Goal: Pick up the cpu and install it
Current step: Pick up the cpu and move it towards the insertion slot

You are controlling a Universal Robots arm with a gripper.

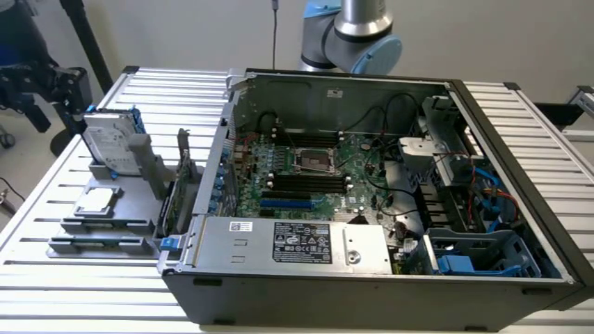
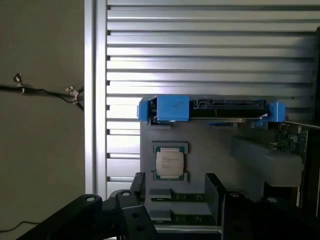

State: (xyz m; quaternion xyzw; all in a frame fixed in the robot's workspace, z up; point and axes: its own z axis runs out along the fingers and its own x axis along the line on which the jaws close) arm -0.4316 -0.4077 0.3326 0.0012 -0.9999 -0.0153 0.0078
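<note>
Item: 1 cpu point(image 2: 169, 163), flat in its recess on the grey parts holder point(image 2: 200, 150), near the table point(image 1: 42, 202) edge on the exterior view's left. Gripper point(image 2: 175, 184): spread, empty, aimed at the chip. Step: pickup approach. Grasp likely needs jaws squared to chip sides

Small square cpu point(image 2: 169, 163), shiny silver top, pale rim, lying flat in a recess of the grey holder point(image 2: 210, 160)
</note>
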